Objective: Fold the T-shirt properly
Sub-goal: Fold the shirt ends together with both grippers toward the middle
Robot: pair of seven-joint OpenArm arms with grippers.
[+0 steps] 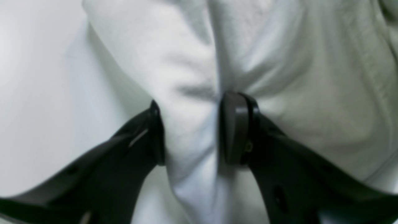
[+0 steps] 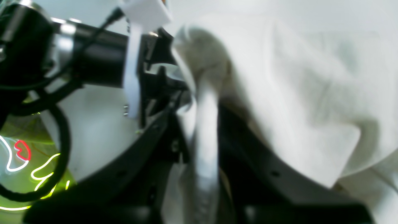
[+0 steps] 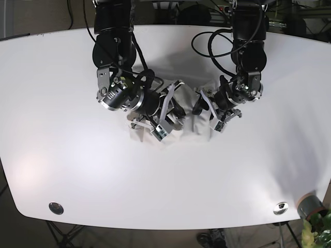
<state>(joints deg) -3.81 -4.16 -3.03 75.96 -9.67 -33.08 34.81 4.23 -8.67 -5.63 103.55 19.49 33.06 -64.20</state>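
The white T-shirt (image 1: 279, 62) is bunched up and lifted between my two arms at the back middle of the white table (image 3: 77, 155). My left gripper (image 1: 191, 130) is shut on a thick fold of the shirt, which fills the gap between its black fingers (image 1: 233, 130). My right gripper (image 2: 202, 137) is shut on a narrow gathered strip of the shirt (image 2: 295, 93). In the base view the shirt (image 3: 189, 93) is hard to tell from the table. There the left gripper (image 3: 206, 107) and right gripper (image 3: 173, 111) are close together.
The left arm's black wrist and white bracket (image 2: 93, 62) sit close beside my right gripper. Two metal discs (image 3: 56, 208) (image 3: 280, 207) are set near the table's front edge. A grey cup (image 3: 309, 206) and a plant stand off the front right corner.
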